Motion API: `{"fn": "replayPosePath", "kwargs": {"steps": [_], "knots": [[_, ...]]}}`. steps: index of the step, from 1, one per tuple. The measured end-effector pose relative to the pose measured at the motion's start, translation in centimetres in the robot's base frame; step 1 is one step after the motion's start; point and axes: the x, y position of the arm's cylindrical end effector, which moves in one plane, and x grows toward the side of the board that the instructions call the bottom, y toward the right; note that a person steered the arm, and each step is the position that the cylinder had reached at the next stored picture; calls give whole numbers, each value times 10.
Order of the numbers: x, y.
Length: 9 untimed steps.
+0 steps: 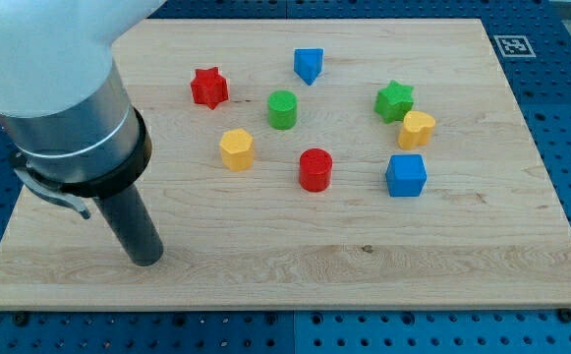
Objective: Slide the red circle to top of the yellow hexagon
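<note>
Nearest the camera stands my tip (146, 260), the lower end of a straight dark rod under a grey and white arm housing, resting on the pale wooden board (295, 265) at its near left. It carries no fingers and holds nothing; it touches no block.

Task items: the red circular block (315, 169) sits upright near the board's centre, well to the right of my tip. The yellow hexagonal block (236, 149) lies to the left of the red one and slightly farther off, near it but apart.

Other blocks, all free-standing:
- green cylindrical block (282, 109), beyond and between the two task blocks;
- red star-shaped block (208, 88), far left of the group;
- blue block of roughly triangular outline (309, 65), farthest of all;
- green star-shaped block (394, 100), to the right;
- yellow heart-like block (417, 129), just beside the green star, contact uncertain;
- blue cube (406, 176), nearer, below the yellow one.
</note>
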Motion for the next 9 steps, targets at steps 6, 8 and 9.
{"fn": "replayPosePath", "kwargs": {"steps": [6,8,9], "knots": [[-32,212],[-54,205],[-71,202]]}}
